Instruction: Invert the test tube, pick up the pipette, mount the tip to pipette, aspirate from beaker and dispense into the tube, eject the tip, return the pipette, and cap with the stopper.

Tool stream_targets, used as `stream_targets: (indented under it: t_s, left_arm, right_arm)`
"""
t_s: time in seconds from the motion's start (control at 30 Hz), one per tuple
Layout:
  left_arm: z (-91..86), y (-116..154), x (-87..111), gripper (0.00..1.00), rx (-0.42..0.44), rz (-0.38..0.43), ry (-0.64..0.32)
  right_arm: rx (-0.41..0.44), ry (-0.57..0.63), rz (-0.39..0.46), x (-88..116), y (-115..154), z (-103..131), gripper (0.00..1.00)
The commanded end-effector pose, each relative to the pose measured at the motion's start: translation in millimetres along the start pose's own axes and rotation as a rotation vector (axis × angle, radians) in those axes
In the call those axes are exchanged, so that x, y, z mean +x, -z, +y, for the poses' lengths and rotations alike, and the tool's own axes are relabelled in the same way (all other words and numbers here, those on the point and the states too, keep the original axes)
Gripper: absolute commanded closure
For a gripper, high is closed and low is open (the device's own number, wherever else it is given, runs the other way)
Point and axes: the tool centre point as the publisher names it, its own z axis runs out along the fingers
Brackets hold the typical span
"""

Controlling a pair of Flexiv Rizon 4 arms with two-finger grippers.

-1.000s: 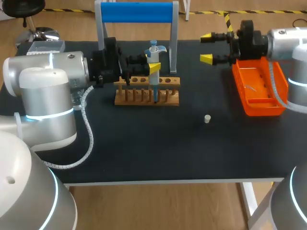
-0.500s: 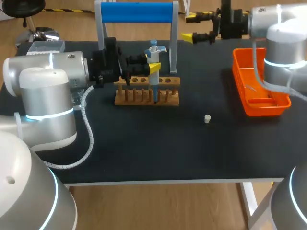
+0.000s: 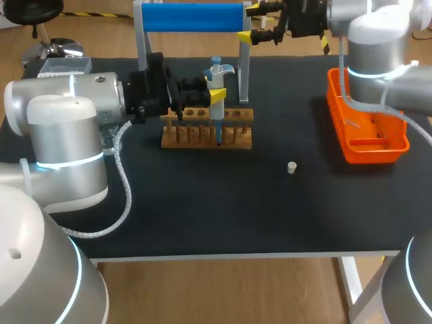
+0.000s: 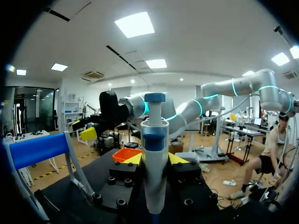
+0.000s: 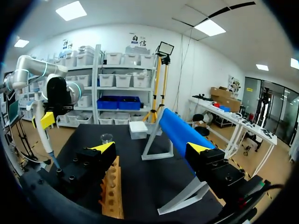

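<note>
My left gripper point(image 3: 214, 86) is shut on the blue and white pipette point(image 3: 217, 108), holding it upright over the wooden tube rack point(image 3: 206, 137). The pipette's thin lower end hangs down at the rack's front. In the left wrist view the pipette point(image 4: 154, 154) stands between the yellow tips of that gripper point(image 4: 155, 159). My right gripper point(image 3: 251, 23) stands open and holds nothing, at the table's far edge beside the blue-bar stand point(image 3: 192, 17). In its own view this gripper point(image 5: 152, 148) faces the blue bar point(image 5: 180, 135), the rack point(image 5: 111, 186) and a small glass beaker point(image 5: 106, 138). A small pale stopper point(image 3: 291, 167) lies right of the rack.
An orange tray point(image 3: 368, 145) sits at the right side of the table. A clear box point(image 3: 64, 65) stands at the back left corner. The stand's grey legs point(image 3: 244, 74) rise just behind the rack.
My right arm has swung left and toward the back, from above the orange tray to beside the blue-bar stand. The left arm and pipette have stayed put.
</note>
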Motion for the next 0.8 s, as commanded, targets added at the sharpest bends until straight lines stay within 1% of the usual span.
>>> stream_targets:
  t_s: [0.03, 0.23, 0.43, 0.6, 0.73, 0.8]
  left_arm:
    - [0.5, -1.4, 0.3, 1.0, 0.002, -0.004, -0.001]
    - [0.5, -1.4, 0.3, 1.0, 0.002, -0.004, -0.001]
    - [0.5, -1.4, 0.3, 1.0, 0.002, -0.004, -0.001]
    - [0.5, -1.4, 0.3, 1.0, 0.002, -0.004, -0.001]
    - [0.5, -1.4, 0.3, 1.0, 0.002, -0.004, -0.001]
    - [0.5, -1.4, 0.3, 1.0, 0.002, -0.004, -0.001]
  right_arm:
    - [0.027, -0.028, -0.002, -15.5, -15.3, -1.0, 0.0]
    - [0.038, -0.019, -0.014, -32.6, -28.8, 2.2, 0.0]
    - [0.034, -0.014, -0.02, -43.6, -40.3, 8.8, 0.0]
    - [0.037, -0.017, -0.025, -45.6, -45.1, 7.9, 0.0]
    - [0.038, -0.021, -0.022, -38.7, -44.5, 4.8, 0.0]
    - [0.039, -0.023, -0.02, -39.4, -47.3, 4.3, 0.0]
